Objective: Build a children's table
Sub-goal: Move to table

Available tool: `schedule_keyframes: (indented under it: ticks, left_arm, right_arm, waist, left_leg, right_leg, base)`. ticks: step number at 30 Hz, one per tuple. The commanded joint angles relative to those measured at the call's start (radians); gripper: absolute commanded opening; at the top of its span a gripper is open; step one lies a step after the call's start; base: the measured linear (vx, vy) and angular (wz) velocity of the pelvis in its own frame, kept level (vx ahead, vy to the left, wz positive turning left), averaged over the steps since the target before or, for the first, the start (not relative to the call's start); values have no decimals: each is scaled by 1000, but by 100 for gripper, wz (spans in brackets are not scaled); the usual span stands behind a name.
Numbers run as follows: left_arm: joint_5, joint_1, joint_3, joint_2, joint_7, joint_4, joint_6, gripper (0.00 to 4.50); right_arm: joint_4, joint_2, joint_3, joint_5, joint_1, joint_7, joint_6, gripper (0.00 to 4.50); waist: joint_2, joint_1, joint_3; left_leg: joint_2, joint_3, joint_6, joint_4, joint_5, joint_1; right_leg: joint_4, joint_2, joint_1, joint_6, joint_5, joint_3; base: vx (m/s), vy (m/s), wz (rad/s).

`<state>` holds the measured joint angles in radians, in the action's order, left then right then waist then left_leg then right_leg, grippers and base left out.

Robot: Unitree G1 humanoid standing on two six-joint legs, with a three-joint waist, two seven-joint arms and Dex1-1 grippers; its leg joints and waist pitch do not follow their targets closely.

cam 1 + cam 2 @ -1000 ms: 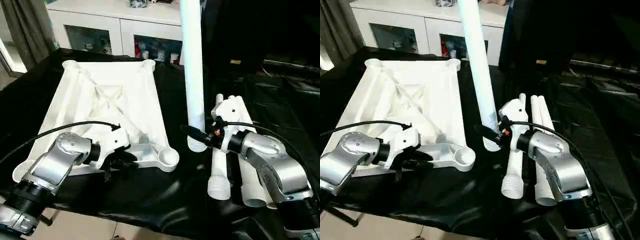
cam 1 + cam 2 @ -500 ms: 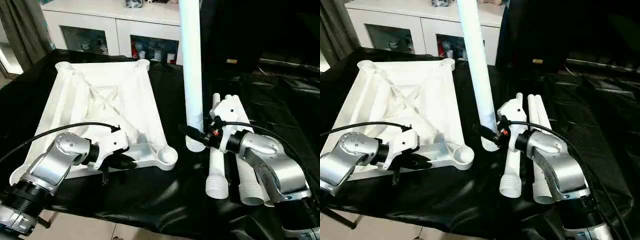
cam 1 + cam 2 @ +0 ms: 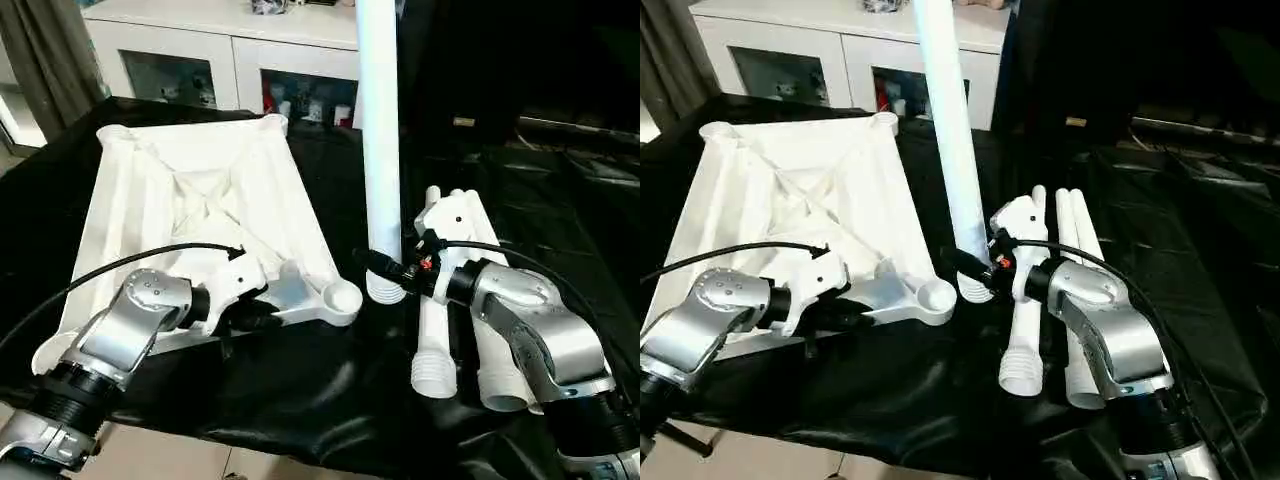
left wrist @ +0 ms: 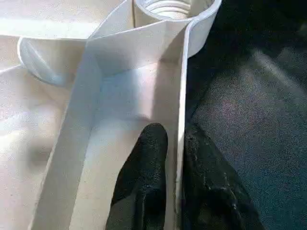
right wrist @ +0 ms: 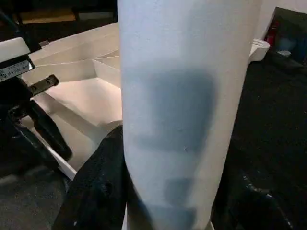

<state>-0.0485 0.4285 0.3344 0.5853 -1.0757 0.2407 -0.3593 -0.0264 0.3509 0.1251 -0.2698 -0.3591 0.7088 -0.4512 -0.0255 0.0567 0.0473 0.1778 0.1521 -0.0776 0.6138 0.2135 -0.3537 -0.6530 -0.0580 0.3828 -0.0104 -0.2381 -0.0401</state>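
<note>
Bright and even on the white tabletop, with whites near clipping toward 11 o'clock. Soft glare patches across the glossy black cloth. Deep shadow toward 2 o'clock. Close-range blur on the upright leg, with a grey shadow patch across it.

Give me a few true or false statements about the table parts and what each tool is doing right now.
1. The right tool holds a leg upright. True.
2. The left tool pinches the tabletop rim. True.
3. A leg is already screwed into the near corner socket. False: the socket is empty.
4. The spare legs lie left of the tabletop. False: they lie to its right, under the right arm.
5. The tabletop lies with its ribbed underside up. True.
</note>
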Motion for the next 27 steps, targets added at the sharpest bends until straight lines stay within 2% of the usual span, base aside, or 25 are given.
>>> schedule_keyframes:
  ticks: [1,5,6,8,10,14,15,17,18,20,21,22,23,27]
  left_arm:
    - [26,3,-12,20,26,31,-11,82]
    - [27,8,-21,12,39,42,-16,82]
    - [27,11,-23,10,44,46,-18,58]
    - [21,15,-26,7,39,54,-24,47]
    - [17,14,-24,9,29,51,-29,27]
    - [13,14,-23,6,24,49,-54,2]
    - [14,20,-21,-2,31,57,-65,2]
    - [17,28,-20,-13,41,70,-58,0]
    - [12,43,-22,-33,48,87,-52,0]
    - [3,60,-24,-55,50,97,-45,0]
    - [3,67,-25,-66,56,106,-34,0]
    - [4,72,-24,-73,59,111,-26,0]
    - [5,77,-23,-79,61,117,-21,0]
    - [7,95,-24,-102,74,135,1,0]
  right_arm:
    - [-1,1,-11,-11,-28,2,-4,190]
    - [-4,1,-13,-13,-27,2,-8,190]
    - [-4,1,-12,-13,-28,2,-8,190]
    - [0,-2,-12,-14,-32,2,-9,190]
    - [2,-4,-13,-14,-35,1,-10,190]
    - [26,-30,-16,-25,-62,-9,-26,190]
    - [44,-48,-21,-39,-81,-14,-41,190]
    - [66,-64,-25,-52,-98,-13,-54,190]
    - [102,-78,-24,-53,-119,-14,-62,189]
    - [154,-90,-15,-41,-142,-14,-59,189]
    - [179,-94,-6,-32,-151,-12,-56,189]
    - [197,-98,2,-25,-157,-11,-56,189]
    - [210,-99,6,-20,-163,-10,-55,189]
    - [289,-121,14,0,-190,-27,-48,189]
  waist:
    - [4,4,-51]
    - [4,3,-48]
    - [4,3,-48]
    - [1,3,-47]
    - [2,3,-47]
    - [1,-1,-50]
    - [-4,-4,-51]
    - [-1,-3,-53]
    - [-5,-3,-55]
    - [-5,-3,-58]
    - [-10,-3,-57]
    - [-9,0,-57]
    - [-13,3,-56]
    - [-12,9,-55]
  left_leg:
    - [42,-5,14,-81,91,-2]
    - [43,-6,7,-83,115,-1]
    - [43,-6,5,-83,122,0]
    - [43,-6,4,-84,127,0]
    - [43,-6,3,-85,126,0]
    - [43,-7,8,-84,98,-2]
    - [42,-6,13,-84,87,-2]
    - [42,-4,21,-82,66,-1]
    - [42,-4,25,-82,52,0]
    - [41,-2,32,-79,26,0]
    - [40,-1,36,-79,20,-3]
    - [39,0,41,-79,15,-2]
    - [40,1,44,-79,14,-3]
    - [41,2,39,-81,27,-1]
  right_leg:
    - [81,-74,-50,-220,-22,51]
    - [85,-75,-48,-213,-70,52]
    - [87,-76,-47,-210,-84,52]
    - [88,-76,-46,-207,-95,53]
    - [88,-76,-46,-205,-100,53]
    - [82,-76,-47,-214,-55,52]
    - [81,-75,-48,-218,-37,51]
    - [80,-77,-50,-229,-10,52]
    - [79,-76,-51,-231,12,52]
    - [73,-76,-51,-252,67,50]
    - [74,-76,-53,-254,77,50]
    - [74,-76,-53,-255,78,50]
    - [75,-78,-55,-251,75,51]
    - [78,-81,-53,-240,32,51]
  base:
    - [0,0,0]
    - [0,0,0]
    - [0,0,0]
    - [0,0,0]
    - [0,0,0]
    - [0,0,0]
    - [0,0,0]
    - [0,0,0]
    - [0,0,0]
    - [0,0,0]
    - [0,0,0]
    - [0,0,0]
    - [0,0,0]
    - [0,0,0]
